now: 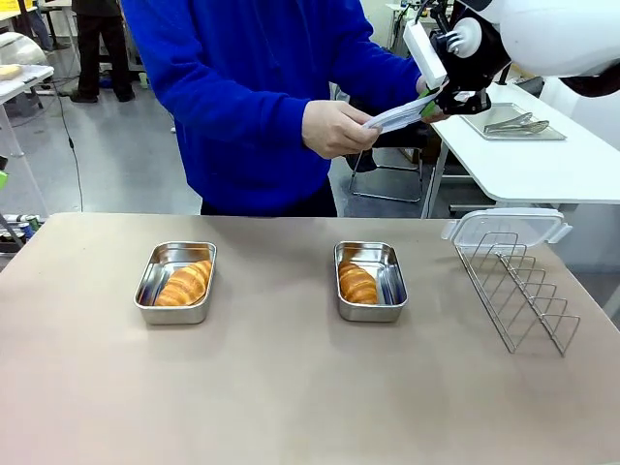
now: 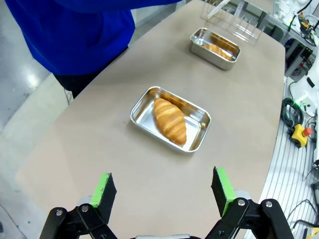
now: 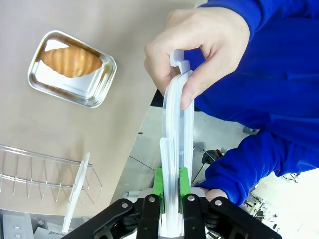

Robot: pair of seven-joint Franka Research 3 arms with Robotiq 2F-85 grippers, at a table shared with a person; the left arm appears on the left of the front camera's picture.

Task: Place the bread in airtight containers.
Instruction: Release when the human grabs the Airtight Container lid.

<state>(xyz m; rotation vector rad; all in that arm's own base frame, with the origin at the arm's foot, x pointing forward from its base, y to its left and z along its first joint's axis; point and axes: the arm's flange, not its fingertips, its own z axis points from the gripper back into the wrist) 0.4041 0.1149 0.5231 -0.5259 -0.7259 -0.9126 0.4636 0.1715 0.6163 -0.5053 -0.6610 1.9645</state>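
The right hand (image 3: 170, 185) pinches 1 clear lid (image 3: 174, 119) that a person's hand (image 3: 209, 40) holds too. The right tub (image 1: 371, 312) lies below it, nearer and left. The left hand (image 2: 162, 191) is spread wide.

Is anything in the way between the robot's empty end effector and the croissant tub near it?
No. Just bare table lies between the left end effector and the open tub; nothing visible blocks it.

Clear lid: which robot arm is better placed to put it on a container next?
Right, probably: the right claw is shut on the clear lid, which the person's hand also grips; the left claw hangs open, empty.
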